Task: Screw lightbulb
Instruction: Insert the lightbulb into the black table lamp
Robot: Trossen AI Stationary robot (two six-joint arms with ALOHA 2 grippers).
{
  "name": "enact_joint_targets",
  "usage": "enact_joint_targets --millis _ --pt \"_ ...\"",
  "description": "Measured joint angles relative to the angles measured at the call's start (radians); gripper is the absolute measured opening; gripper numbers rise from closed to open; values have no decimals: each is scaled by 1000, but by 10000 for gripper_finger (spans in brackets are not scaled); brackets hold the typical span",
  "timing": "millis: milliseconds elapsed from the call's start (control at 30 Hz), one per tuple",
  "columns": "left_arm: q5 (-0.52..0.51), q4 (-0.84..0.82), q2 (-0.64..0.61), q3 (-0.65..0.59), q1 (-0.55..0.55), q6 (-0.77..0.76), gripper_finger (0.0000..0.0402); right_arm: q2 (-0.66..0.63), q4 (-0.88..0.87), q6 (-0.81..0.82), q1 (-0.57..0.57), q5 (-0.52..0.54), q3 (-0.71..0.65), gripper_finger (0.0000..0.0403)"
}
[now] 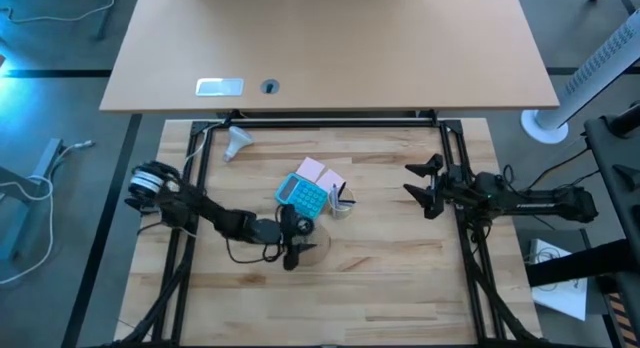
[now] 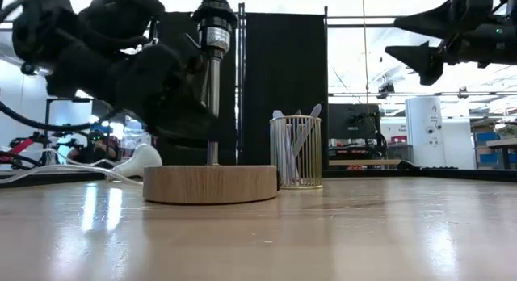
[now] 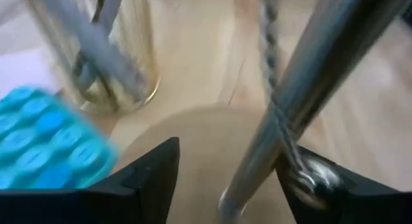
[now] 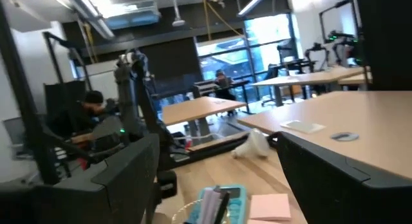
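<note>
Two dark jointed arms [image 1: 225, 223] — black cables along links, pointed black fingers [image 3: 151, 179].

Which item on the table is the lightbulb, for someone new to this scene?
Start at the wooden table and go to its far left corner, near the frame. The lightbulb lies there on its side, alone: frosted white and pear-shaped, unlike the blue calculator mid-table.

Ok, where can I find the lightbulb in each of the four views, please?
High view: the lightbulb lies near the far left corner of the wooden table top.
Low view: far back, just left of the round wooden base.
Left wrist view: not in it.
Right wrist view: the white shape right of the middle, beyond the blue calculator.
Shared landmark: the wire pen cup, seen in the high, low and left wrist views.
</note>
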Motion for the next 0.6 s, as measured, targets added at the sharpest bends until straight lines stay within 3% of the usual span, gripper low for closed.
enact_joint_targets --millis 267,600 --pt "-17 -352 -219 -1 -4 -3 249 96 7 -41 0 21 52 336" --pt "-12 -794 -519 -3 3 -158 249 338 -331 -168 0 60 354 346"
